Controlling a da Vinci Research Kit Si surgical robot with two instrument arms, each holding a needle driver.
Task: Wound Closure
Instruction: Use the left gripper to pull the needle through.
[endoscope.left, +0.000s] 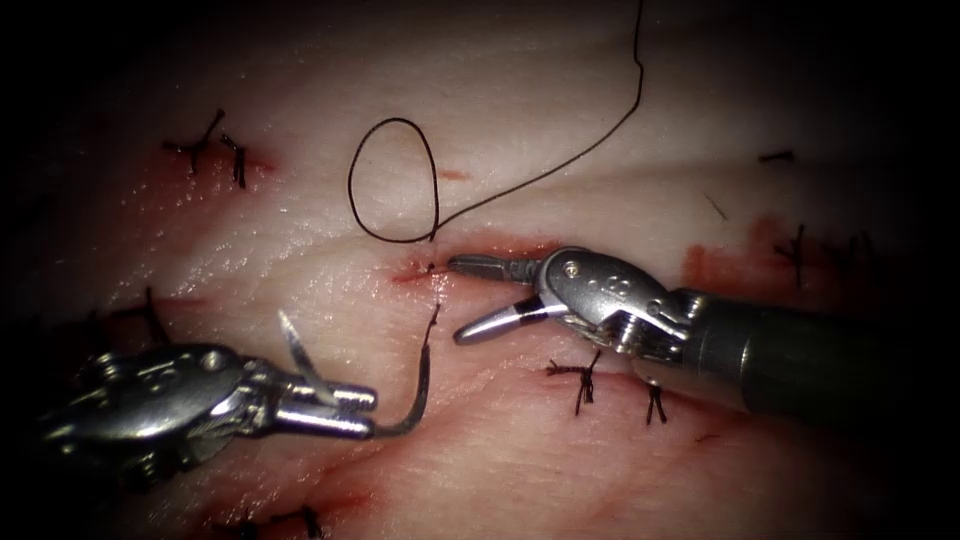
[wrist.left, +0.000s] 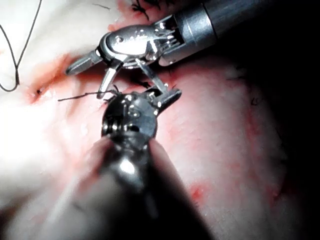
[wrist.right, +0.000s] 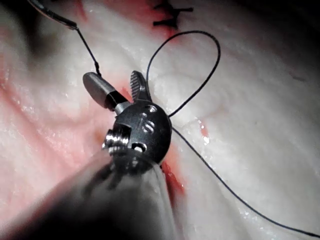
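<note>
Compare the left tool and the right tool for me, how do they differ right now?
The left tool is shut on the needle, gripping it around the middle of its curve; the right tool is open and holds nothing. The left tool sits below the cut with the needle out of the tissue; the right tool's upper jaw lies along the cut, just right of where the thread comes out. Both are silvery, two-jawed tools.

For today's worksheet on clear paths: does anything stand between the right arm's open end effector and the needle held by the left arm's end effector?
Nothing visible does. The right end effector is open and holds nothing; bare tissue and a short stretch of thread at the needle's tail lie between it and the needle, which the left end effector grips about mid-curve, out of the tissue.
</note>
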